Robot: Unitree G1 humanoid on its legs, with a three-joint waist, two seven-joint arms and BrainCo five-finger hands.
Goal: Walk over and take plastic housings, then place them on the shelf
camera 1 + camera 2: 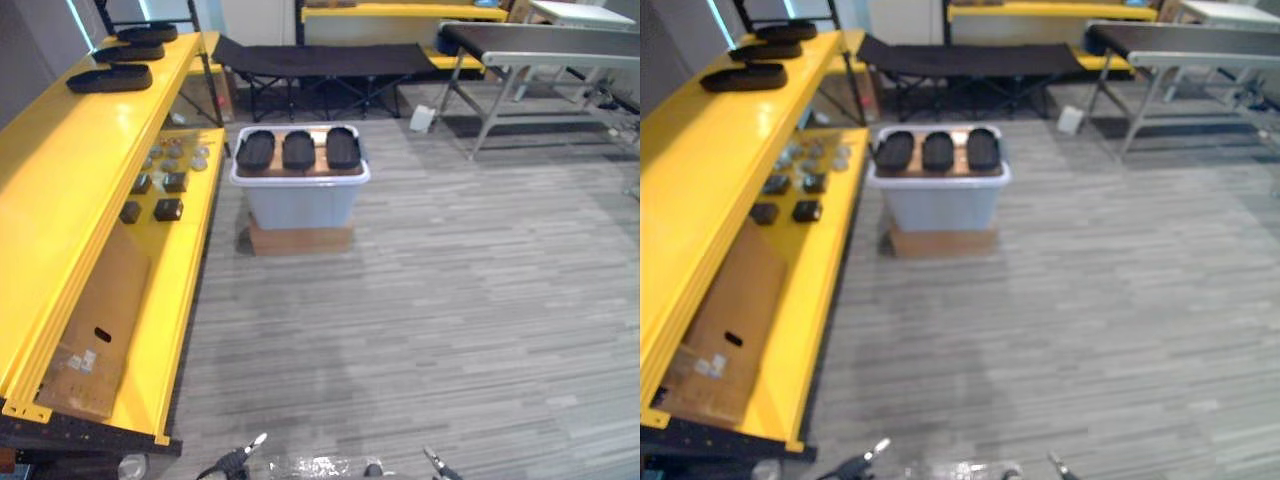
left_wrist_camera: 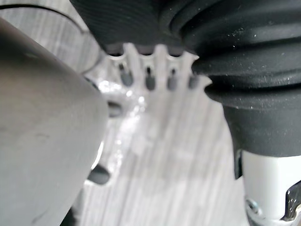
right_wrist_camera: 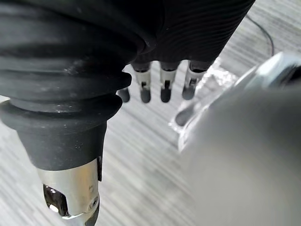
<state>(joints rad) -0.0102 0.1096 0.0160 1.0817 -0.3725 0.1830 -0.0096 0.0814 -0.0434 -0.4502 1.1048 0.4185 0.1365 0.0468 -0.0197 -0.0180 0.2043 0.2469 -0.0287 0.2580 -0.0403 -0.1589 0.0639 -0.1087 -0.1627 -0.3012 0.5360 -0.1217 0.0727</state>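
The left hand hangs low at the robot's side, its fingers straight, slightly apart and empty, with floor past them. The right hand hangs the same way on the other side: fingers straight, loosely spread, holding nothing. In the eye views both hands show at the very bottom edge, well apart from each other and from everything else.

The grey plank floor stretches ahead of them. Further out, left of centre, a pale bin stands on a flat brown slab. A wooden board lies across the bin's top, and three black oval housings lie on it side by side in a row, close together.

Along the robot's left runs a yellow shelf with two levels. On the far end of its top level lie three more housings, one behind another. The lower level, just beside the bin, carries some small dark blocks and a cluster of small grey discs; nearer the robot a sheet of cardboard stands leaning on it.

Behind the bin stands a black folding cot. To its right is a long table with a dark top and grey metal legs.
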